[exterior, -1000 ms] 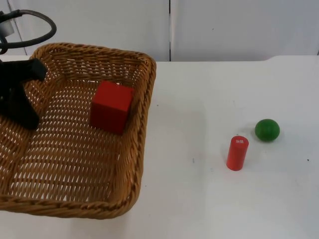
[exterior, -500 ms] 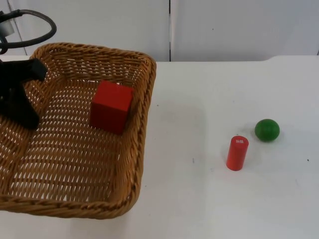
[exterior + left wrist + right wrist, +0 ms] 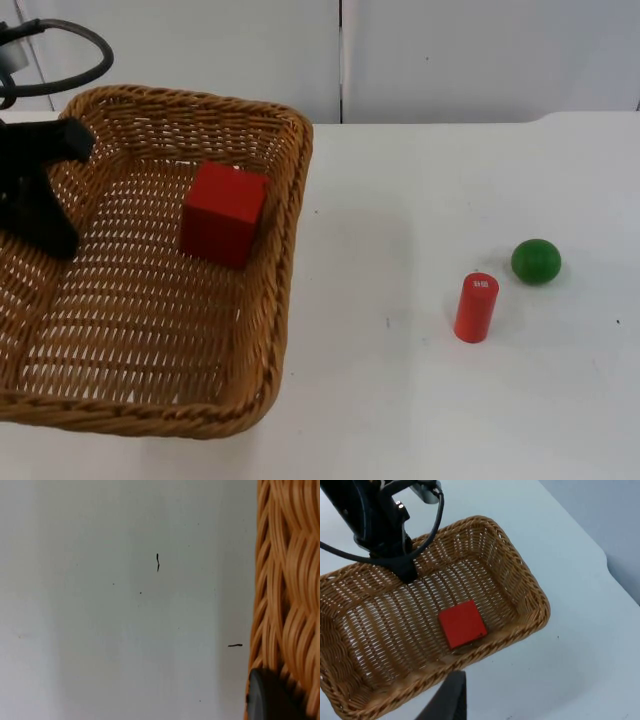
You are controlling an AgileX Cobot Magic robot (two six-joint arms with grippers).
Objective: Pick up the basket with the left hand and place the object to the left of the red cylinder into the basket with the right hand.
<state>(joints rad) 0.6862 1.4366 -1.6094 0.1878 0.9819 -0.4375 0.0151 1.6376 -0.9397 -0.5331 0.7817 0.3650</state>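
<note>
I'm clamping the basket rim at its left edge with my left gripper, pinched on the wicker. Red cube is sitting inside: rigid, light, flat faces suit gripping. Right gripper is hovering above; can't tell its finger state.

White table — red cylinder upright, green ball just beside it

small white label on top end of red cylinder; its dark print too small to read. no other text visible.
</note>
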